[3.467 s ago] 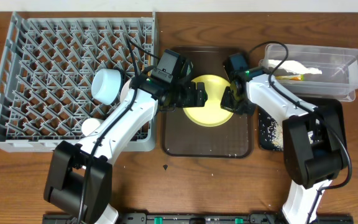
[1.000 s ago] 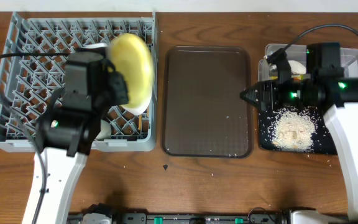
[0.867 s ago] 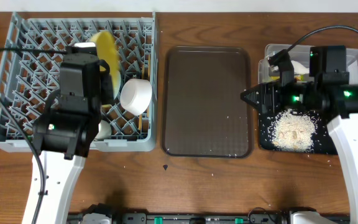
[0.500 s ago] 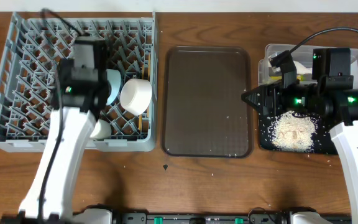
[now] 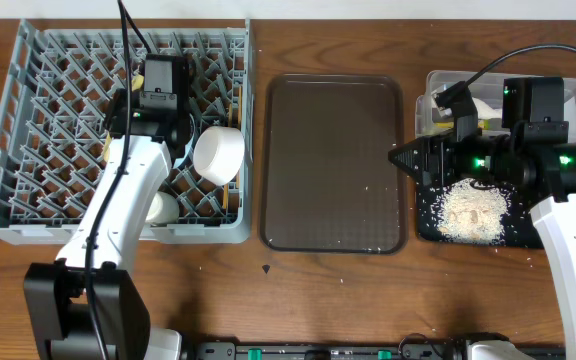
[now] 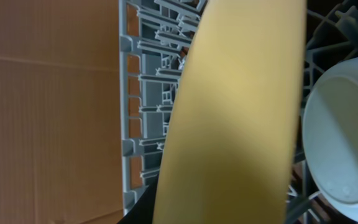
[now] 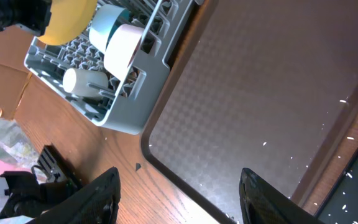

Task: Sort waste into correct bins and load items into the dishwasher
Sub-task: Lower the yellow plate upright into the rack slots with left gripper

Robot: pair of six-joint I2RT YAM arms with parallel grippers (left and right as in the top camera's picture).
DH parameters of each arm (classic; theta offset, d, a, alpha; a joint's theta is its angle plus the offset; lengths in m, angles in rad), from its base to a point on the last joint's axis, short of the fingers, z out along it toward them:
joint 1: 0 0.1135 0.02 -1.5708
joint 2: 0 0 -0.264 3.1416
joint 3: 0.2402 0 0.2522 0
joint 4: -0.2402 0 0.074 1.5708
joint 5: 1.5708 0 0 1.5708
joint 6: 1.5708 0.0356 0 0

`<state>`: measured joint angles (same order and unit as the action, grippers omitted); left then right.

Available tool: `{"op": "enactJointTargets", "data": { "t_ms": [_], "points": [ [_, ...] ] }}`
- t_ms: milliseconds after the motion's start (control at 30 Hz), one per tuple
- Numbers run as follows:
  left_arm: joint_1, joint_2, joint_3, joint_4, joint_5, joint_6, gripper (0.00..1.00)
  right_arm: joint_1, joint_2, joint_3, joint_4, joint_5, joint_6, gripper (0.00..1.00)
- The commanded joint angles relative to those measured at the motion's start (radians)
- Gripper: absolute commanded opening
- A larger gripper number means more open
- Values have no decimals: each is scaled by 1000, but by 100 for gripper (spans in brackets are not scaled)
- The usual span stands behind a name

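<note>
The yellow plate (image 6: 235,112) stands on edge among the pegs of the grey dishwasher rack (image 5: 48,120), and my left gripper (image 5: 156,95) is shut on it from above. Beside it in the rack are the light blue bowl (image 7: 107,17), the white bowl (image 5: 218,153), the small white cup (image 5: 163,207) and the chopsticks (image 5: 231,185). My right gripper (image 7: 182,199) hangs open and empty over the gap between the brown tray (image 5: 333,160) and the black tray (image 5: 428,225), which holds the rice scraps (image 5: 473,208). The clear tub (image 5: 558,100) holds the white tissue (image 5: 483,105) and the yellow wrapper.
A few rice grains lie scattered on the brown serving tray and on the table by its right edge. A dark crumb (image 5: 265,268) lies on the wood in front of the tray. The right arm's cable loops over the tub.
My left gripper carried the yellow plate from above the brown tray back into the rack and turned it on edge. The right gripper rose and opened partway.
</note>
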<state>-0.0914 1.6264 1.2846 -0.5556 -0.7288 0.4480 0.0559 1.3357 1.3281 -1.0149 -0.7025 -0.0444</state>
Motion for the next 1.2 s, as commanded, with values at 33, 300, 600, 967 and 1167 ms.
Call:
{"op": "enactJointTargets", "data": {
  "t_ms": [33, 300, 600, 967, 1167],
  "points": [
    [8, 1, -5, -7, 12, -92, 13, 3, -10, -3, -3, -5, 6, 59],
    [8, 1, -5, -14, 11, -185, 53, 3, -10, -3, -5, -5, 6, 59],
    [2, -111, -1, -19, 11, -295, 87, 3, -10, -3, -22, -5, 6, 60],
    [-97, -428, -1, -137, 276, -297, 92, 3, -17, -3, -19, -5, 7, 59],
    [-273, -563, -1, -230, 352, -330, 92, 3, -121, -3, -18, -5, 44, 61]
  ]
}}
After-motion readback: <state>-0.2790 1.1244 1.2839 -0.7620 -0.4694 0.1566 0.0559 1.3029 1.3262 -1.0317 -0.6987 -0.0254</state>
